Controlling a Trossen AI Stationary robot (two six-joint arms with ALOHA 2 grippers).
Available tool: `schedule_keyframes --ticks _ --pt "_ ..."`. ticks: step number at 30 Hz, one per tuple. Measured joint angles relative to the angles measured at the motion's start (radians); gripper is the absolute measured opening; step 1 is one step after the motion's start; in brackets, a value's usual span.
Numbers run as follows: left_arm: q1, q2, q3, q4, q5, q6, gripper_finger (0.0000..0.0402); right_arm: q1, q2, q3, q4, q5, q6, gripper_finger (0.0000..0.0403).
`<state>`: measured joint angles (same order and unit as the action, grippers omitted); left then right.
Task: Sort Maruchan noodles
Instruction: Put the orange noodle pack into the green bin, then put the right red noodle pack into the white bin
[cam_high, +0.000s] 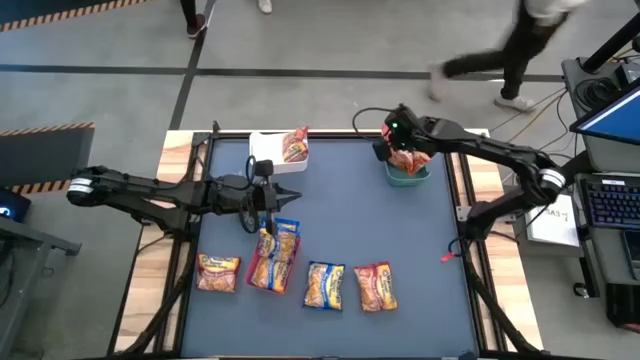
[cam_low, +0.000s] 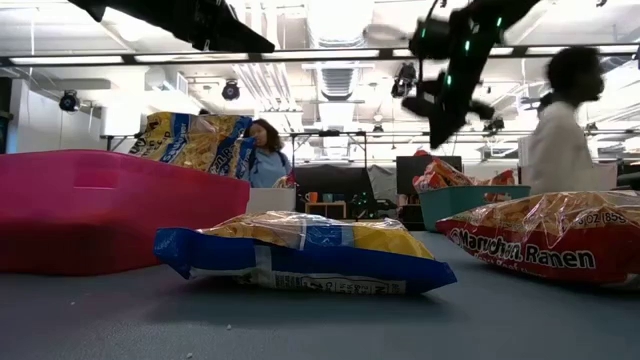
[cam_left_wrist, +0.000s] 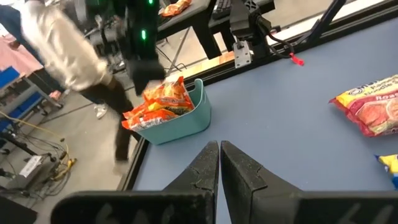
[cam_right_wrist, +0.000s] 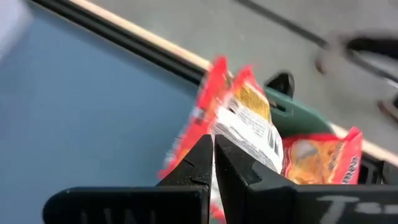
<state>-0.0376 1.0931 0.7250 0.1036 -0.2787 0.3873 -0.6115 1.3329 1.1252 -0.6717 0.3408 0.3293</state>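
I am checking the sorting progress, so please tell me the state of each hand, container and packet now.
Left hand: shut, empty, above the table.
Right hand: over the teal bin.
Teal bin: holds red-trimmed packets that stick out.
White bin: holds a packet.
Red tray: holds blue-trimmed packets.
Loose packets: three, lying flat on the table.

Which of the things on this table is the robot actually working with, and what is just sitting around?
Job:
crinkly plastic ramen packets
red plastic tray
teal plastic bin
white square bin
right end effector, over the teal bin
left end effector

Lying about:
small red object
person walking past
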Motion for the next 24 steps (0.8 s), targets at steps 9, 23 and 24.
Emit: schedule_keyframes --ticks 9,23,24 --pt "0.0 0.0 0.0 0.0 0.0 -0.118 0.0 0.266 -0.184 -0.006 -0.056 -0.183 0.077 0.0008" --pt "-0.003 0.0 0.0 0.0 0.001 -0.251 0.0 0.816 -0.053 -0.148 0.08 -0.464 0.358 0.0008" --pt "-0.003 0.0 0.0 0.001 0.002 -0.253 0.0 0.85 -0.028 -0.148 0.081 -0.478 0.368 0.0008"
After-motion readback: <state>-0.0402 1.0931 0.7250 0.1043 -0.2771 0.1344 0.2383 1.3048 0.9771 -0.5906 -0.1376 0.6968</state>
